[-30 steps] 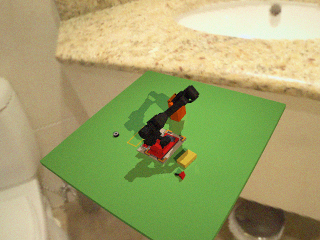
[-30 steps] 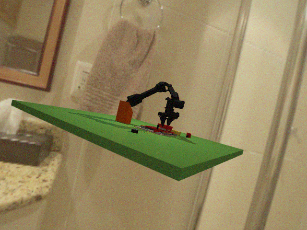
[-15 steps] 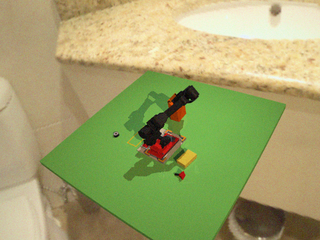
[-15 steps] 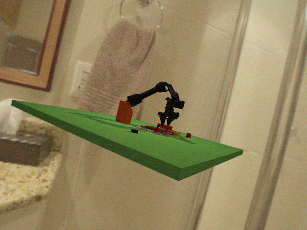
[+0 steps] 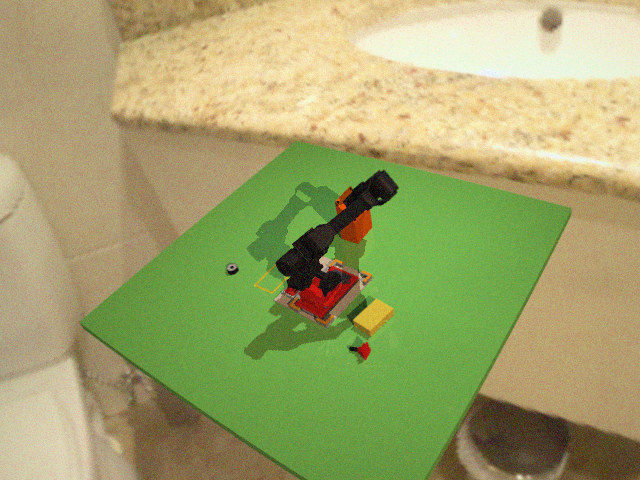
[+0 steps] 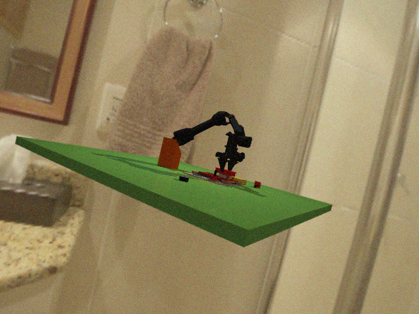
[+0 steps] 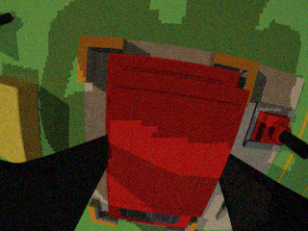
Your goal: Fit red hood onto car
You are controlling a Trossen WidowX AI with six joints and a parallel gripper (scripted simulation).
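Observation:
The red hood (image 5: 311, 295) (image 6: 230, 173) (image 7: 168, 120) is held between the fingertips of my gripper (image 6: 226, 169) (image 7: 166, 149), which is shut on its two sides. The hood is over the red car chassis (image 5: 321, 311), which sits in the grey jig (image 5: 282, 299) (image 7: 284, 87) with orange corner brackets. In the exterior view a pale band shows between the hood and the red below it, so the hood looks raised above the deck. The hood hides the engine block and most of the chassis in the wrist view. The pegs and corner holes cannot be made out.
A yellow block (image 5: 373, 316) (image 7: 9, 122) stands beside the jig. A small red part (image 5: 364, 350) with a black end lies beyond it. A black wheel (image 5: 231, 268) and a yellow outline (image 5: 263, 289) are on the other side. The orange arm base (image 5: 356, 228) stands behind.

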